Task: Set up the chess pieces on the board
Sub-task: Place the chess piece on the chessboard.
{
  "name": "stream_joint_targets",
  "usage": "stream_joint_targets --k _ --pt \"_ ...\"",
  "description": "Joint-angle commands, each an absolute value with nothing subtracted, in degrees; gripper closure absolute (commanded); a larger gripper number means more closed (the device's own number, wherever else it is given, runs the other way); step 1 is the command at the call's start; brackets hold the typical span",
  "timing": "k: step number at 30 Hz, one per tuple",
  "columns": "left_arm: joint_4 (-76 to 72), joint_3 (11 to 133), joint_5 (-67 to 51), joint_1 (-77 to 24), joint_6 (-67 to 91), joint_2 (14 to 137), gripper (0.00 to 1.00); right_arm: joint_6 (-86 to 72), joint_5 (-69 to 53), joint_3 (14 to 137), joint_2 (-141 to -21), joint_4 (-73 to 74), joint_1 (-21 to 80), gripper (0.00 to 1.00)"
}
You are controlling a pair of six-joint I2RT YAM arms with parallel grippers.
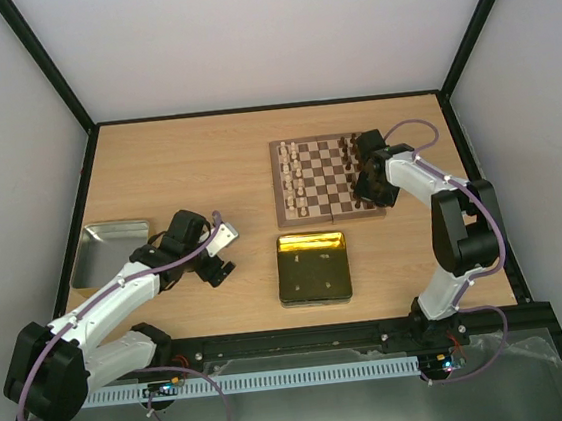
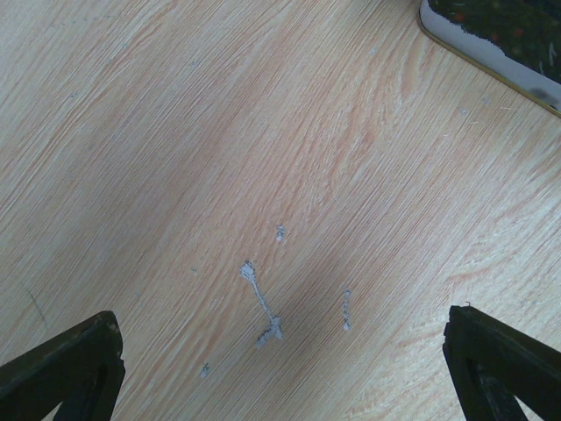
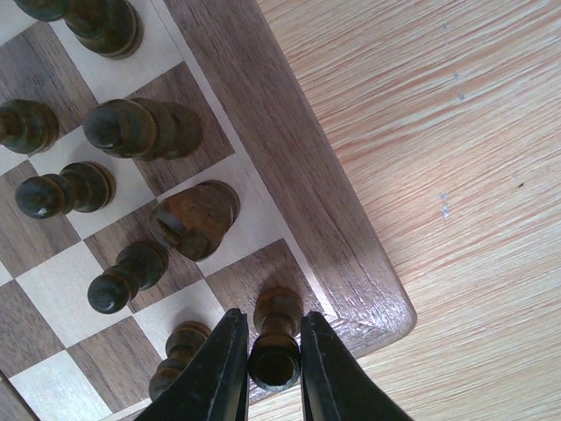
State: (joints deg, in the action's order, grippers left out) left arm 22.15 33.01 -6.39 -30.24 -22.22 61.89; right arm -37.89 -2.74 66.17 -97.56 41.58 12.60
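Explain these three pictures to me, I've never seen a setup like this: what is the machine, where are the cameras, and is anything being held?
Two white robot arms are bolted at the near edge of a wooden table. The wide picture looks down from above and behind them; the other two come from a camera on each wrist. On the table lie a chessboard, a gold tin and a grey tray. Pale pieces line the board's left side, dark pieces its right. The left claw is open over bare wood, holding nothing. The right claw is closed around one dark piece at the board's corner square.
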Motion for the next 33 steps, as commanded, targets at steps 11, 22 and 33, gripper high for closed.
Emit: stream_joint_targets --k 11,22,33 --pt "21.97 32.46 -6.24 -30.5 -21.71 61.22 0.01 -37.53 -2.01 68.2 -98.1 40.57 12.26 0.86" --pt "21.97 32.47 -6.3 -30.44 -21.8 61.26 0.01 -37.21 -2.31 67.68 -97.54 40.7 12.25 0.85" --pt "22.04 32.47 -6.37 -30.5 -21.82 61.4 0.01 -36.66 -3.69 66.74 -96.01 40.56 12.24 0.75"
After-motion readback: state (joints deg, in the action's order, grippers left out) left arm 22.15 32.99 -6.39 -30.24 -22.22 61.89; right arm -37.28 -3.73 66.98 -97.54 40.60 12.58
